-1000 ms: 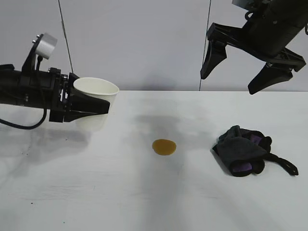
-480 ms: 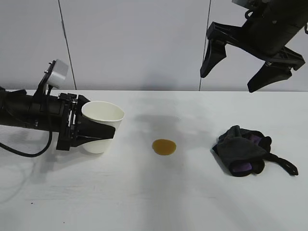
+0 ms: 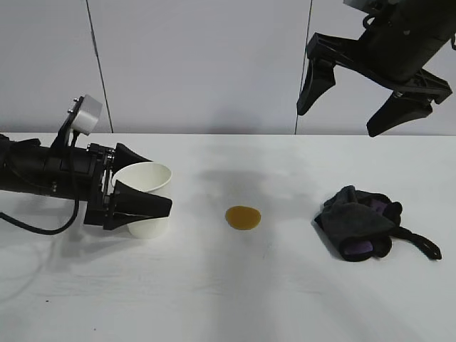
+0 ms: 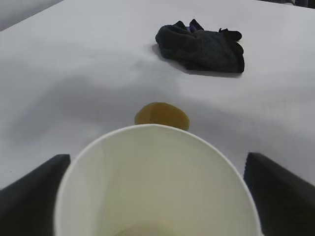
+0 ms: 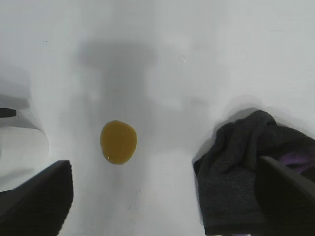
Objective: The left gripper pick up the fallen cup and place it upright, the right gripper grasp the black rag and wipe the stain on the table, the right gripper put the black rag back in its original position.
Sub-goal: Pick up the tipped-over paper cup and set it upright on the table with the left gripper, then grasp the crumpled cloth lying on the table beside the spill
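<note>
The white cup point(image 3: 149, 224) stands upright on the table point(image 3: 249, 299) at the left. My left gripper point(image 3: 160, 184) is open around the cup, one finger on each side of its wall; the left wrist view looks into the cup's mouth point(image 4: 157, 196) between the fingers point(image 4: 34, 187). The yellowish-brown stain point(image 3: 243, 217) lies in the middle, just right of the cup, and shows in both wrist views point(image 4: 161, 114) point(image 5: 118, 141). The black rag point(image 3: 360, 222) lies at the right, with purple patches and a loop strap. My right gripper point(image 3: 338, 125) hangs open and empty high above the rag point(image 5: 246, 167).
A grey wall with vertical seams stands behind the table. The left arm's cable point(image 3: 35, 224) trails on the table at the far left. White tabletop runs between the stain and the rag and along the front.
My left gripper has carried the cup down, from held in the air to standing on the table. The right gripper, rag and stain have not moved.
</note>
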